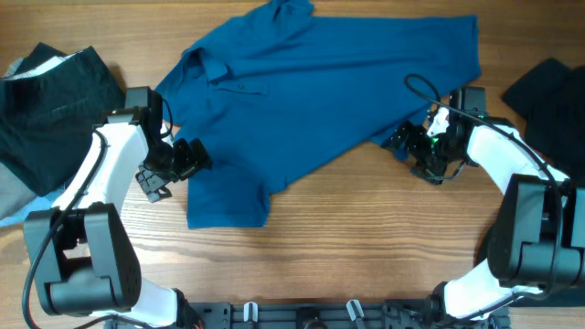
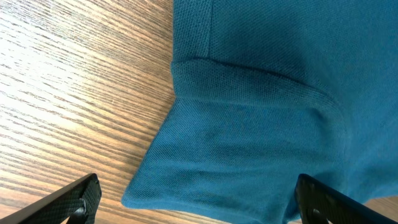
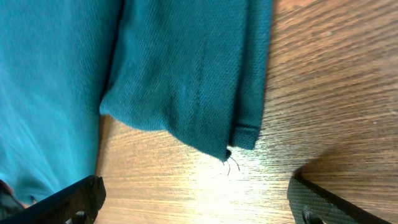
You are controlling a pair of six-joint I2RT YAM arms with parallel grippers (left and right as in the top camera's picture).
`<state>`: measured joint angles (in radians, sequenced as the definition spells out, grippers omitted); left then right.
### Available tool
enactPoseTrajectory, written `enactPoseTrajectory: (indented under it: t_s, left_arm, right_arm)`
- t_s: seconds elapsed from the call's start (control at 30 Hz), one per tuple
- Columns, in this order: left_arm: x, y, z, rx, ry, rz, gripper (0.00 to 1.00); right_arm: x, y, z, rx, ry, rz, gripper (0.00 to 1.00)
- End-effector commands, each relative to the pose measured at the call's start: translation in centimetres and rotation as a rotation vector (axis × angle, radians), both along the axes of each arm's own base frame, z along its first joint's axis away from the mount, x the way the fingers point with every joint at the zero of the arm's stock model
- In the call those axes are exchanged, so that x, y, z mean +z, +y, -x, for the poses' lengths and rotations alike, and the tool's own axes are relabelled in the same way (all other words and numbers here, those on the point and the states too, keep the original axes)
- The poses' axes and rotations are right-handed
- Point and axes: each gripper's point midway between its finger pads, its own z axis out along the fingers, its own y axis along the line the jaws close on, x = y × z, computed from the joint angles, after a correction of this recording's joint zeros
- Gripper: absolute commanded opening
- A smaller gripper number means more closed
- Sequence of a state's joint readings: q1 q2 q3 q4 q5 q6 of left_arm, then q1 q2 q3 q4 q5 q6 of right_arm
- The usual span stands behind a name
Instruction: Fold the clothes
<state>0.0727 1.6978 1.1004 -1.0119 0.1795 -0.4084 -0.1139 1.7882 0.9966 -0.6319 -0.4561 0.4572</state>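
Lying unfolded mid-frame on the worktop (image 1: 366, 238), the blue shirt (image 1: 311, 82) awaits every fold; left fingers (image 2: 68, 200) and right fingers (image 3: 69, 198) gape wide, empty.

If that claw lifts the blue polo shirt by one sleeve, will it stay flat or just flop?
Probably flop: the blue polo shirt lies limp with soft creases, so the rest would likely hang and drag. Its knit weave looks grippy rather than slippery. Pushed, it would likely bunch up on the wooden table instead of sliding whole.

No text can be read.
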Motion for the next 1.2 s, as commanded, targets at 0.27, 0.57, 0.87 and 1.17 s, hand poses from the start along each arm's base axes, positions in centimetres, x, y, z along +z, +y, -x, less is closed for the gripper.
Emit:
enactPoseTrajectory:
  t_s: [0.27,0.57,0.87,1.17]
  left_arm:
    - [-0.2,0.1,0.1,-0.011,0.002,-0.009,1.00]
    - [-0.1,0.1,0.2,-0.011,0.007,-0.009,1.00]
    - [-0.1,0.1,0.3,-0.011,0.008,-0.009,1.00]
    - [-0.1,0.1,0.4,-0.011,0.012,-0.008,1.00]
  right_arm:
    - [-3.8,-0.1,0.7,-0.170,0.051,0.016,1.00]
    - [-5.0,-1.0,0.1,-0.218,0.040,0.104,0.71]
    - [-5.3,-1.9,0.5,-0.223,0.052,0.160,0.05]
    - [-5.1,-4.2,1.2,-0.218,0.063,0.218,0.04]
